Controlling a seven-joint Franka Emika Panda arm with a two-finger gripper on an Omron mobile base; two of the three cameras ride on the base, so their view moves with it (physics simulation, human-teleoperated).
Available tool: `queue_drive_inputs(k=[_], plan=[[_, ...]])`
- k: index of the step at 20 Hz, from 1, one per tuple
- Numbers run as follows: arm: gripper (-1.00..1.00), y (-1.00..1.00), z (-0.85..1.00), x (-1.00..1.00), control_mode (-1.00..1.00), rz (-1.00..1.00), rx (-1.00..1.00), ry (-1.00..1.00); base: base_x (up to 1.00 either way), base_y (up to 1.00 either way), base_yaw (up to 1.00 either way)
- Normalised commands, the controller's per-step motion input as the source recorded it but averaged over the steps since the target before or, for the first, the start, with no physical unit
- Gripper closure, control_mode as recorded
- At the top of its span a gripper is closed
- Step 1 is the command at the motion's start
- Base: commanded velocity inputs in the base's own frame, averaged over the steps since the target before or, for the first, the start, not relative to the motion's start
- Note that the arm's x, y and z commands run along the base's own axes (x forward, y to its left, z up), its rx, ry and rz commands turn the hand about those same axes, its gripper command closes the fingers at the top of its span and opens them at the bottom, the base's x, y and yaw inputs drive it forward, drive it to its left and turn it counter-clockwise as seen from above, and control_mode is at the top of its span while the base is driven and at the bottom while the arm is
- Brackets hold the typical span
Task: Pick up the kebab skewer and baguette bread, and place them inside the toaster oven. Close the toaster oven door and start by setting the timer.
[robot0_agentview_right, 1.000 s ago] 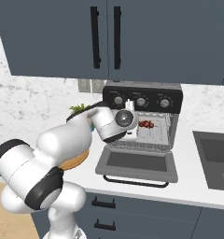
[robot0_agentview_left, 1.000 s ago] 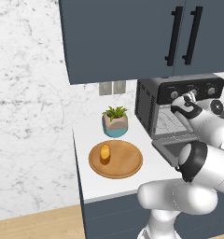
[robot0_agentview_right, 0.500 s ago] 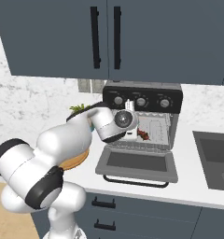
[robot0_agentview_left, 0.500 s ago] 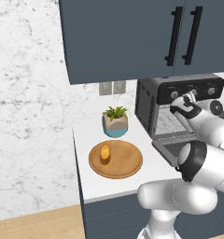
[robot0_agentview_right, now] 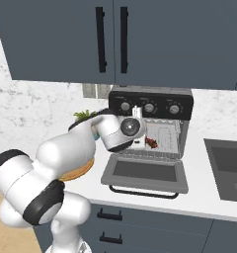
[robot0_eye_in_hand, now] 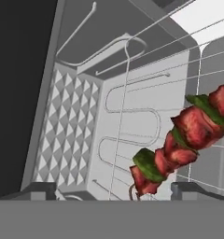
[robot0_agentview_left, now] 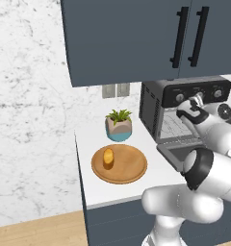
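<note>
Red and green chunks of the skewer (robot0_eye_in_hand: 186,135) lie on the rack (robot0_eye_in_hand: 132,93) inside the oven (robot0_agentview_right: 151,123), between the wide-open tips of the hand (robot0_eye_in_hand: 114,190), which grips nothing. Risk 1: pulling back askew, a tip could catch the skewer and drag it toward the rack's front edge or onto the lowered door (robot0_agentview_right: 146,173). Risk 2: the bread (robot0_agentview_left: 108,156) sits upright on the plate (robot0_agentview_left: 129,173) at the bench's left end and could roll when pinched.

Kebab skewer (robot0_eye_in_hand: 181,140) lies near front of oven cavity (robot0_eye_in_hand: 86,135); right side free.
</note>
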Motion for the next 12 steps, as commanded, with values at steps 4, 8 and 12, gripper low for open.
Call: queue_drive_inputs(k=[4,8,12], plan=[[-1.00,-0.19,0.27,-0.81,-1.00,-0.02,0.00,0.00,0.00,0.00,0.00],[-1.00,0.07,0.25,-0.95,-1.00,0.01,-0.03,0.01,0.00,0.00,0.00],[-1.00,0.45,0.33,-0.45,-1.00,0.17,-0.03,0.10,0.00,0.00,0.00]])
